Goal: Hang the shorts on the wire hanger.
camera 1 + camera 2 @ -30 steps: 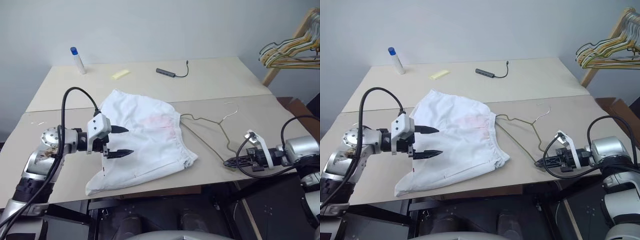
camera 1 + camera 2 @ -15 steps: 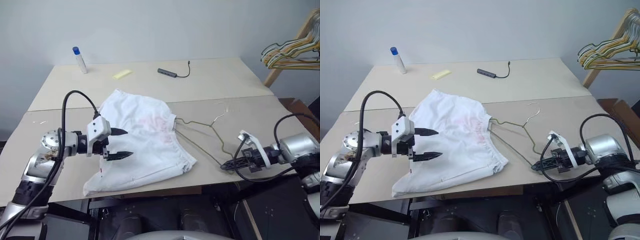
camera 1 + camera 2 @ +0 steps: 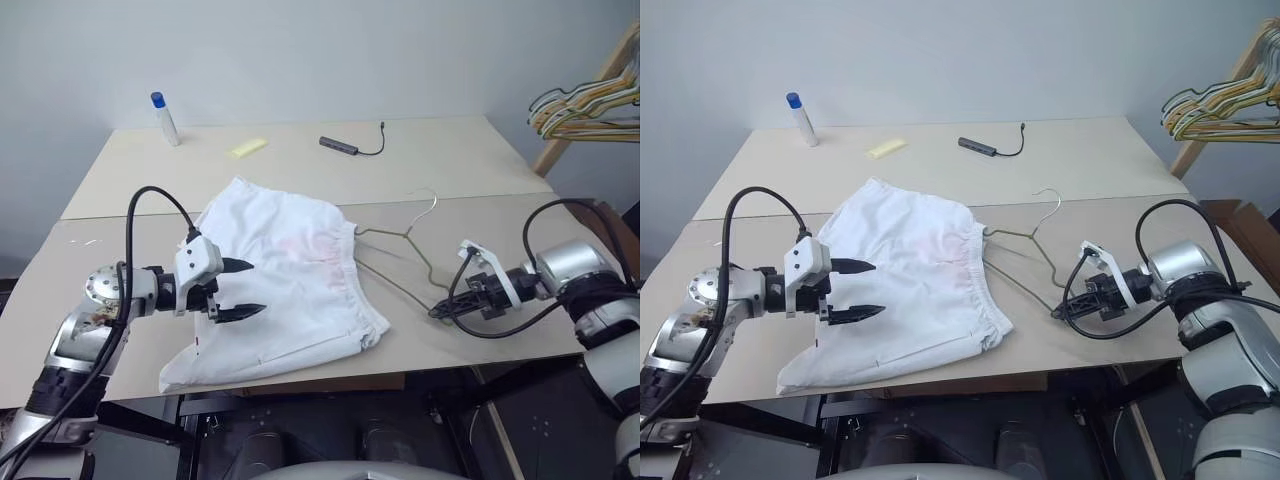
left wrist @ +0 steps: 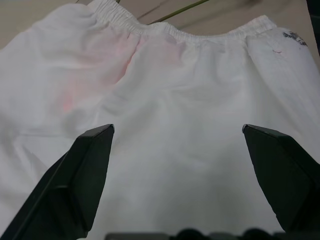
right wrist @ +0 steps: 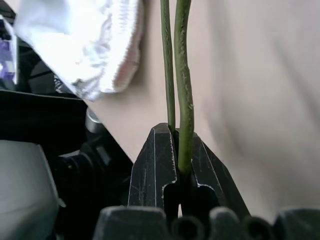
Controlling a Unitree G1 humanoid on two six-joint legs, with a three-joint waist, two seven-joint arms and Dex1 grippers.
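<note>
While the right pincer (image 3: 1058,312) pinches only the wire hanger (image 3: 1025,252) corner and the left pincer (image 3: 252,288) gapes empty over the shorts (image 3: 285,285), the wire may twist loose or snag the waistband.

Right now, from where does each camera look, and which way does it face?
Head eyes: from the robot's head, forward and down over both arms at the table.
Left wrist: along the open left gripper, at the shorts.
Right wrist: along the right gripper, shut on the wire hanger.
Both wrist views share the shorts and hanger.
</note>
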